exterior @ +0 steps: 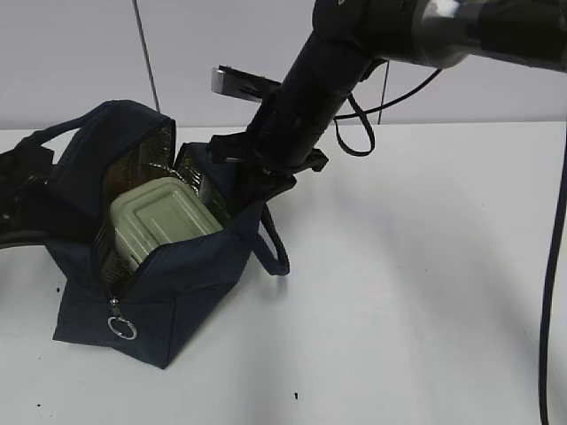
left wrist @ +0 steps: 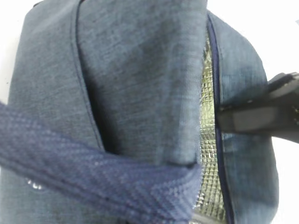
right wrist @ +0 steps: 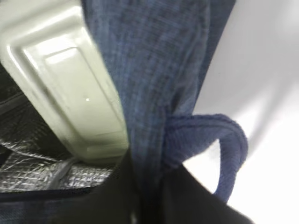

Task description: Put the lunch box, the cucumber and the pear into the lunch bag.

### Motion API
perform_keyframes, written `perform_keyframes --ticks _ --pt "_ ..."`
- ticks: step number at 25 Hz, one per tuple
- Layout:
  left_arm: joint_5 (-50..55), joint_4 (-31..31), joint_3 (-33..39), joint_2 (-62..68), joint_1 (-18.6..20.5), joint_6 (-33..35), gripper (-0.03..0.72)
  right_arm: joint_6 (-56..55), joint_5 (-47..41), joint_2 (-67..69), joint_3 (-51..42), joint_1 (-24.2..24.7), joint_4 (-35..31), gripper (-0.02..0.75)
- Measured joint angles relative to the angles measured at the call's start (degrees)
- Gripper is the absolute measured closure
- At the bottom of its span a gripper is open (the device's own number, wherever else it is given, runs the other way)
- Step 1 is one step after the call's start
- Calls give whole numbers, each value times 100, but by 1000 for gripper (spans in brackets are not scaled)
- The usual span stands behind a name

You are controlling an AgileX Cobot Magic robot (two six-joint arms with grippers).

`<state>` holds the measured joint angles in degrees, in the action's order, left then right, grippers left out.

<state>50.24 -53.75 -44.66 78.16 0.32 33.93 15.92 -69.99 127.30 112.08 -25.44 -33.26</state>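
No brand, label or writing can be read on anything in these views.

The large dark navy fabric lunch bag (exterior: 168,292) sits on the white counter (exterior: 425,292), on the left in the exterior view, with its top open and silver foil lining (left wrist: 208,140) showing along the opening. A metal ring zipper pull (exterior: 122,328) hangs low on the corner that faces the camera. One loop handle (exterior: 275,243) droops down the bag's right side to the counter.

The small rounded-rectangle lunch box (exterior: 164,217), sage-green lid uppermost, lies inside the bag. It is tilted, and its long axis runs from the near left corner of the bag up toward the far right. In the right wrist view the lid (right wrist: 65,79) rests against the foil lining just beside the bag's navy wall.

The right hand (right wrist: 147,196) has its two dark fingers on either side of the navy side wall beside the handle's root, and it seems to be pinched together on that fabric, though the tips are partly cut off at the frame's lower edge.

The left hand is at the bag's left side in the exterior view; its jaws are together. A blurred dark arm part (left wrist: 261,114) juts in from the right in the left wrist view.
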Motion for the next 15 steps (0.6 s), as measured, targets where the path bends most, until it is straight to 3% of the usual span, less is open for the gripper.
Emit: perform_keyframes --ticks 1,5,9,15 --pt "0 -49 0 0 0 0 704 0 -11 2 65 0 106 709" --pt "-82 -338 0 0 -162 149 704 0 -69 12 388 0 469 730" --pt "-570 -685 0 28 -748 305 704 -45 -147 -93 634 0 1131 731" --pt "-1470 -1269 -178 85 -1698 349 704 -317 -267 -650 657 34 2730 731"
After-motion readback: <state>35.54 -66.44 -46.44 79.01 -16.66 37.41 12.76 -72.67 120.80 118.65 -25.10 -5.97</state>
